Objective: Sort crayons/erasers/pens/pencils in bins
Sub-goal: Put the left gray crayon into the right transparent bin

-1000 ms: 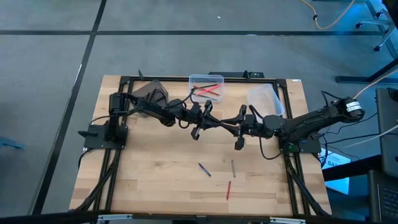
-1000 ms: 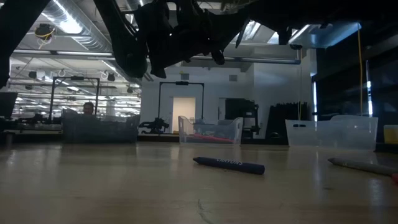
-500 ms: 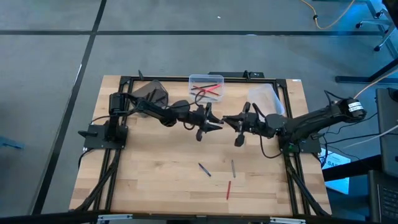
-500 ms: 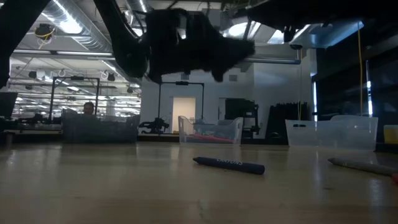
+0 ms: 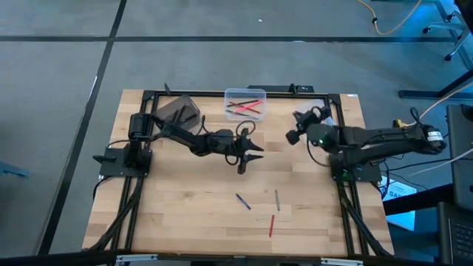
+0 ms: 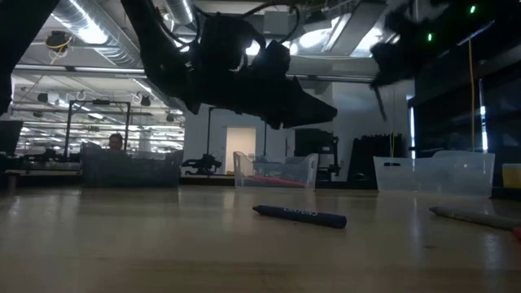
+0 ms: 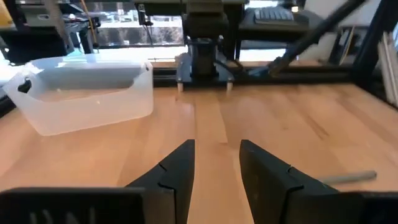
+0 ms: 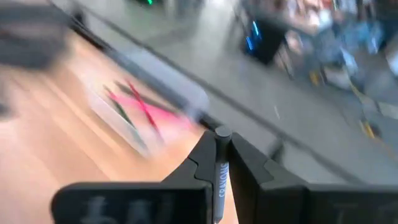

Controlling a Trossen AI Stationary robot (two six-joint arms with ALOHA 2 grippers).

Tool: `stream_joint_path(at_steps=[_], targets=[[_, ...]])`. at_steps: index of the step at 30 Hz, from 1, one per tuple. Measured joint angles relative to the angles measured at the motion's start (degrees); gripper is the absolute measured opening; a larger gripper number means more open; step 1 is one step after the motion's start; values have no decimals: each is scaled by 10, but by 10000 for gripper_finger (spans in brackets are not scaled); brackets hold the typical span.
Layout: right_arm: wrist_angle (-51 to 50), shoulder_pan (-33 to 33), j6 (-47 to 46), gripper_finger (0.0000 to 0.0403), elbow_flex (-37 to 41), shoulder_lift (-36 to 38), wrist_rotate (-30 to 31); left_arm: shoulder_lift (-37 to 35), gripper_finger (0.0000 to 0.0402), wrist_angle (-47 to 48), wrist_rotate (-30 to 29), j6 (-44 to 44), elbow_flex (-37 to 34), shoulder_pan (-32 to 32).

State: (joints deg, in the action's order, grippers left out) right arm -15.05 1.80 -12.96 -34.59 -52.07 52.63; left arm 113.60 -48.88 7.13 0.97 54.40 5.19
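High view: wooden table (image 5: 185, 214); three bins along far edge, clear bin (image 5: 244, 103) holding red sticks. Left gripper (image 5: 247, 153) hovered centre, fingers parted, empty. Right gripper (image 5: 298, 125), far right, clamped a grey crayon (image 8: 221, 171). Three sticks (image 5: 275, 200) lay near-centre.

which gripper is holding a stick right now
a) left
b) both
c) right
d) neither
c: in the right wrist view the right gripper is shut on a dark crayon standing between its fingers, while the left wrist view shows the left gripper open with only bare table in the gap.
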Motion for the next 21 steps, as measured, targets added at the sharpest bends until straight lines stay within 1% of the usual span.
stream_joint_path(at_steps=[2, 6, 10, 18, 21], targets=[[-70, 40, -52, 25, -3, 0, -20, 0, 119, 15, -21, 13, 0, -14], [-163, 109, -124, 25, -3, 0, -71, 0, 119, 42, -59, 37, 0, -38], [-178, 151, -138, 25, 14, 0, -113, 0, 119, 61, -96, 51, 0, -53], [-186, 216, -136, 25, 42, -19, -142, 0, 119, 75, -99, 52, 0, -61], [-190, 233, -138, 34, 52, -31, -153, 0, 119, 76, -96, 53, 0, -64]])
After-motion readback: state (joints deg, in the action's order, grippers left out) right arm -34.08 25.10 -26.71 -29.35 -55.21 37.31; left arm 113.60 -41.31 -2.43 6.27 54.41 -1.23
